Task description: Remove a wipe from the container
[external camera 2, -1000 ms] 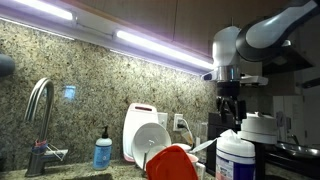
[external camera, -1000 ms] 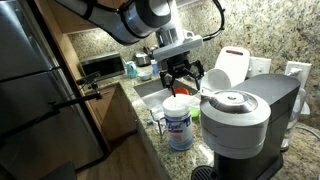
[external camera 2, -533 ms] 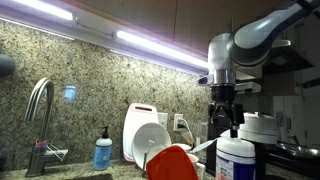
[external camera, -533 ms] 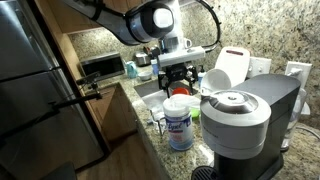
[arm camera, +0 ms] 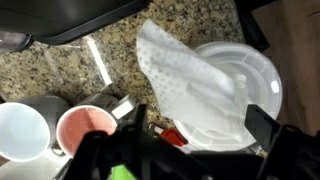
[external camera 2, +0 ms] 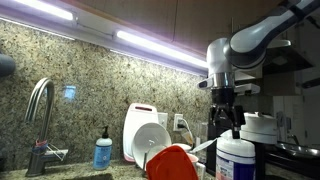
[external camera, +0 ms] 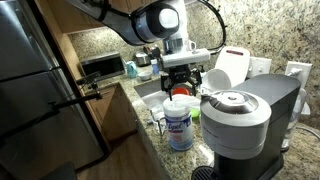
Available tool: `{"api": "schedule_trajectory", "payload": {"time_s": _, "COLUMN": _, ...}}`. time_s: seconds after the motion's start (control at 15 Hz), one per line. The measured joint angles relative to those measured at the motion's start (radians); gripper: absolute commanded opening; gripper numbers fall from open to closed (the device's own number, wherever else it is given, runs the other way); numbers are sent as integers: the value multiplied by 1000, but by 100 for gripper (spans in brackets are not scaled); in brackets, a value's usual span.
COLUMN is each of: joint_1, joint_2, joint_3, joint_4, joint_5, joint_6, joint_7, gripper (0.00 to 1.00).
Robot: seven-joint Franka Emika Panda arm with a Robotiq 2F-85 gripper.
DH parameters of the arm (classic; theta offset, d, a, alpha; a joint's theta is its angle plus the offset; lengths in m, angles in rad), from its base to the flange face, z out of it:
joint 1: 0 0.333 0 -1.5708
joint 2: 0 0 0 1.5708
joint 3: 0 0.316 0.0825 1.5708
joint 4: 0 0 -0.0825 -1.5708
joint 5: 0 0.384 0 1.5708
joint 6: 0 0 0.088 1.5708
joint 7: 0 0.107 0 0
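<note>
The hand [external camera: 181, 82] has opened wide, empty, above the white cylindrical plastic container [external camera: 180, 125]. The white dotted wipe [arm camera: 180, 70] droops over the round white lid [arm camera: 262, 78], apparently still anchored there; removal looks unfinished.

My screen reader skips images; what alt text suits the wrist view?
A white wipe lies over the round lid of the container, below the open gripper. Two cups, white and pink, stand beside on the granite counter.
</note>
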Motion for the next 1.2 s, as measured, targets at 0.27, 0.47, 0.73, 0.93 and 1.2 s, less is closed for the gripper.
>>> {"api": "schedule_trajectory", "payload": {"time_s": 0.27, "joint_1": -11, "joint_2": -18, "joint_3": -13, "joint_4": 6, "joint_5": 0, "joint_6": -31, "joint_7": 0, "gripper": 100}}
{"api": "schedule_trajectory", "payload": {"time_s": 0.47, "joint_1": -13, "joint_2": -20, "joint_3": -13, "joint_4": 6, "joint_5": 0, "joint_6": -46, "joint_7": 0, "gripper": 100}}
{"api": "schedule_trajectory", "payload": {"time_s": 0.73, "joint_1": -13, "joint_2": -18, "joint_3": -10, "joint_4": 6, "joint_5": 0, "joint_6": -55, "joint_7": 0, "gripper": 100}}
{"api": "schedule_trajectory", "payload": {"time_s": 0.93, "joint_1": -13, "joint_2": -16, "joint_3": -7, "joint_4": 6, "joint_5": 1, "joint_6": -54, "joint_7": -4, "gripper": 100}}
{"api": "schedule_trajectory", "payload": {"time_s": 1.2, "joint_1": -13, "joint_2": -8, "joint_3": -5, "joint_4": 6, "joint_5": 1, "joint_6": -54, "joint_7": -4, "gripper": 58}}
